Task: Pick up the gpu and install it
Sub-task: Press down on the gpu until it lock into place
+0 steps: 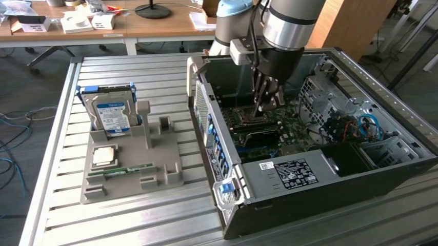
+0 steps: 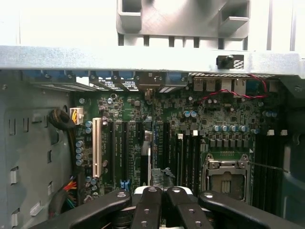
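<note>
This looks like a robotics lab or test workshop. An open computer case (image 1: 308, 154) lies on a slatted metal workbench (image 1: 137, 220) beside a grey parts holder (image 1: 130, 164) carrying a hard drive (image 1: 113, 115), with a robot arm (image 1: 291, 25) reaching into the case. Behind stand wooden desks (image 1: 102, 25) cluttered with small boxes, and loose cables (image 1: 14, 133) trail on the floor.

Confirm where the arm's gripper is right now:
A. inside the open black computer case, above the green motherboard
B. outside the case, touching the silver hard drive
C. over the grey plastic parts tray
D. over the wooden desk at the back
A: the gripper hangs inside the open black computer case, above the green motherboard and apart from the grey plastic parts tray.
</note>
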Controlling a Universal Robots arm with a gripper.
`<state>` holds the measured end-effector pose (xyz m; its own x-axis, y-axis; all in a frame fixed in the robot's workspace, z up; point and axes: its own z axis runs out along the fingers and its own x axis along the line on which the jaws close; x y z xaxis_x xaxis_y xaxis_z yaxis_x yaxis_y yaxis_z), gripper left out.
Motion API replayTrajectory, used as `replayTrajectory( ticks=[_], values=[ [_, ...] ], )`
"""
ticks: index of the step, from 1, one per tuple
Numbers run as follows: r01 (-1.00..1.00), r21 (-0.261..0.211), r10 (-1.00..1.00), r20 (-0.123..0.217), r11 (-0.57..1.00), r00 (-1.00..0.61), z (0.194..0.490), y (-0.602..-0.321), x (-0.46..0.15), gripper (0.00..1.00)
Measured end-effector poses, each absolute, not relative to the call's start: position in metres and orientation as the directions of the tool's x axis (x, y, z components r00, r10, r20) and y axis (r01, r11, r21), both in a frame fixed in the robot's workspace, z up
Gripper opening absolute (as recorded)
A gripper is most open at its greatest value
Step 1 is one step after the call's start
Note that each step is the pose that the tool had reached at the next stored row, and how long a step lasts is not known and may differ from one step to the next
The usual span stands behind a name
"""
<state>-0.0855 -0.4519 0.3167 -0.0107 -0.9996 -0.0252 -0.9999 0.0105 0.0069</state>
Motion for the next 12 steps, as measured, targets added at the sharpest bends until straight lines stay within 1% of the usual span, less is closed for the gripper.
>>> replayTrajectory(
  ticks=[12],
  values=[
    [-1.000, 0.007, -1.000, -0.025, 0.011, -0.011, 0.3209, -0.4519, -0.0855, 0.11]
  ],
)
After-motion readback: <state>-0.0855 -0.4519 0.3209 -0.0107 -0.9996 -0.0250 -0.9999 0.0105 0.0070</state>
